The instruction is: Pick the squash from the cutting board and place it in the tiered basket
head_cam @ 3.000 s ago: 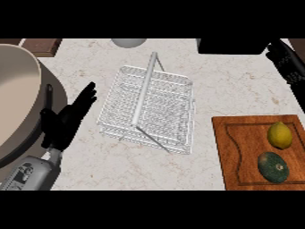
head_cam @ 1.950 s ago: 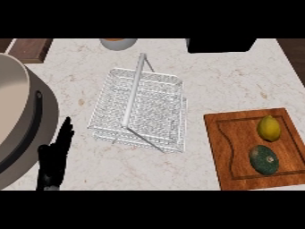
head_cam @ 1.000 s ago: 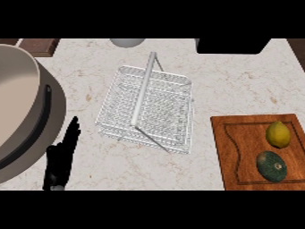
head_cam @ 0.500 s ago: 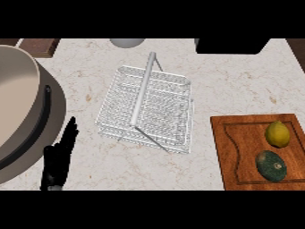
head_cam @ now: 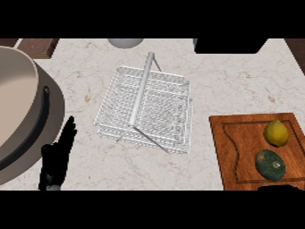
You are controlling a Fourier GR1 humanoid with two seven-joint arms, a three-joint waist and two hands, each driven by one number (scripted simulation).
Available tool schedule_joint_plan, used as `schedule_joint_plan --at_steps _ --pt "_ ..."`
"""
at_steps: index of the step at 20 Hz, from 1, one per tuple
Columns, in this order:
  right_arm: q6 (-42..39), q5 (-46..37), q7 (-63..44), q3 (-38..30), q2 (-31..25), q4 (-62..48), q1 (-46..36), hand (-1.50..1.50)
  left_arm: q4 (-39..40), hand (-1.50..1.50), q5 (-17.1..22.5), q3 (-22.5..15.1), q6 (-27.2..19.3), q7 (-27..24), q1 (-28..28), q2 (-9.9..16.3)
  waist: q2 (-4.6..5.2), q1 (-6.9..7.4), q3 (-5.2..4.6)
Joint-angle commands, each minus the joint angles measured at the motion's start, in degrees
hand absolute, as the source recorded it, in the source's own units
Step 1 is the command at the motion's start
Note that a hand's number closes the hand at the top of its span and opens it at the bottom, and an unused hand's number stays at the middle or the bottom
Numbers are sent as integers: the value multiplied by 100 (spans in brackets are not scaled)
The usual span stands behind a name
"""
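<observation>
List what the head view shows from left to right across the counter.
Large beige bowl → left hand → wire tiered basket → cutting board carrying the lemon and squash.

The left hand (head_cam: 57,161) rests at the view's lower left, fingers up. Left of it sits a large pot (head_cam: 13,116). Right and beyond it stands the tiered basket (head_cam: 145,107). Farther right lies the cutting board (head_cam: 243,152), with the squash (head_cam: 271,165) nearer and a lemon (head_cam: 276,133) behind it.
</observation>
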State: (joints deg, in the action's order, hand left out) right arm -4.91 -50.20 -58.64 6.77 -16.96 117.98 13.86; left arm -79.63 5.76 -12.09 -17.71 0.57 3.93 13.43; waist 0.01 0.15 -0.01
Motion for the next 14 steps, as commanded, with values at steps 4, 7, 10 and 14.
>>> schedule_joint_plan --at_steps 4,7,10,14 --pt "-616 -133 -509 74 324 -505 -447 -150 117 0 -78 165 161 61 -191 -69 2 -7 -1" --pt "-1029 -8 -799 -66 372 -584 -674 -150 668 0 -93 248 106 -305 -307 -279 10 -19 -5" --pt "-1204 124 -633 -242 292 -575 -449 -150 -82 0 -341 -84 -84 -24 134 -341 -6 -6 0" --pt "-1280 179 -571 -365 406 -892 -706 -150 114 0 -199 190 118 55 -82 -279 -1 -6 0"
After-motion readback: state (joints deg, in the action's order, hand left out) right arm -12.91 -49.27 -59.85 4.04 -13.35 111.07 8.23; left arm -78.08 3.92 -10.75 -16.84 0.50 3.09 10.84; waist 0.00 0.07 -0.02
